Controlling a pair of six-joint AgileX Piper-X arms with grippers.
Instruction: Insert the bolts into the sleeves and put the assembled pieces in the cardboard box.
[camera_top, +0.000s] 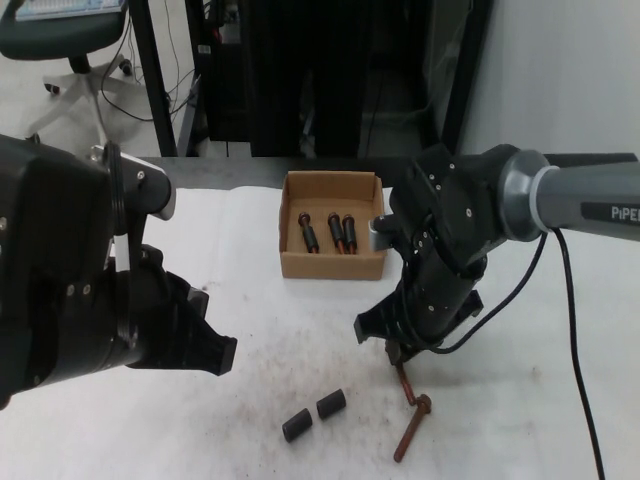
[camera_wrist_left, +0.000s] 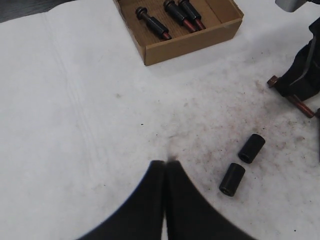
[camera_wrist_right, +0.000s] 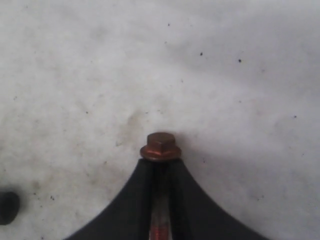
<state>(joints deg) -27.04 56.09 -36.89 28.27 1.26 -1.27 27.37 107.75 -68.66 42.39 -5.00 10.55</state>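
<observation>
Right side: pinches a copper bolt (camera_wrist_right: 160, 146) in the right end effector (camera_wrist_right: 160, 164), fingers pressed against the shank from both sides, flanged hexagonal head jutting just past the fingertips. Holds it low at the white-covered counter (camera_top: 250, 300), in front of the cardboard box (camera_top: 330, 266) and off its right corner; cannot tell whether the head touches the surface. From above, lets the shank trail out of the end effector toward the near edge, its tip just beside the head of a second bolt (camera_top: 410, 432), loose and flat on the counter.

Left side: presses the fingers of the left end effector (camera_wrist_left: 165, 162) together with nothing between them, above bare counter to the left of the sleeves and well apart from the box.

Between the two arms, near the front edge: first sleeve (camera_top: 330, 404) and second sleeve (camera_top: 297, 426), both black, lying on their sides, close together but not touching, the first nearer the held bolt. Rusty smudges (camera_wrist_left: 200, 130) on the white cover around them and up toward the box.

Inside the box: three assembled pieces (camera_top: 336, 232) side by side, heads toward the far wall, a dark sleeve on each, copper ends showing toward the near wall; two close together on the right, the third a little apart on the left. Box itself open-topped, flat on the counter, near the far edge.
</observation>
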